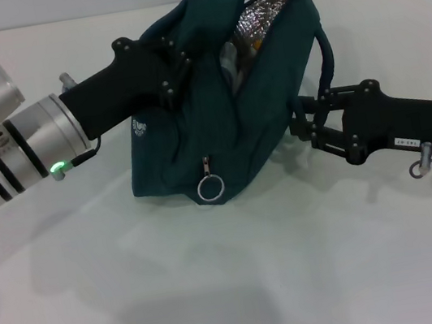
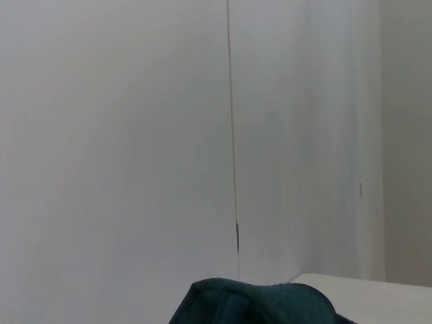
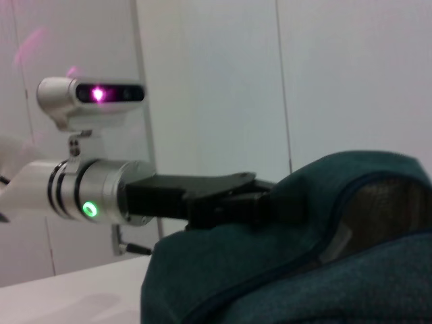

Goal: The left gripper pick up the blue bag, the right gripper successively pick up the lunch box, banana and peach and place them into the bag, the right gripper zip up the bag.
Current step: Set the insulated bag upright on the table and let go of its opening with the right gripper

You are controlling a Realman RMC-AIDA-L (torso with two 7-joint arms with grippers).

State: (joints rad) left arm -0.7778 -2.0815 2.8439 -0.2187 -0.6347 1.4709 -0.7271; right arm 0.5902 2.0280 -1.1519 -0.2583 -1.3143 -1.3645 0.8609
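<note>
The blue bag [image 1: 195, 132] stands tilted on the white table, its mouth open and the silver lining [image 1: 266, 10] showing. My left gripper [image 1: 173, 70] is shut on the fabric at the bag's top and holds it up; it also shows in the right wrist view [image 3: 229, 199]. My right gripper [image 1: 299, 126] is at the bag's right side, next to a dark handle [image 1: 324, 54]. The zipper's ring pull [image 1: 210, 187] hangs at the front. A pale clear shape [image 1: 230, 59] and a bit of orange [image 1: 257, 40] show inside. The banana is hidden. Bag fabric shows in the left wrist view [image 2: 256, 304].
The white table [image 1: 220, 293] stretches in front of the bag. A pale wall [image 2: 135, 135] stands behind. The left arm's wrist camera [image 3: 91, 94] shows above its silver wrist.
</note>
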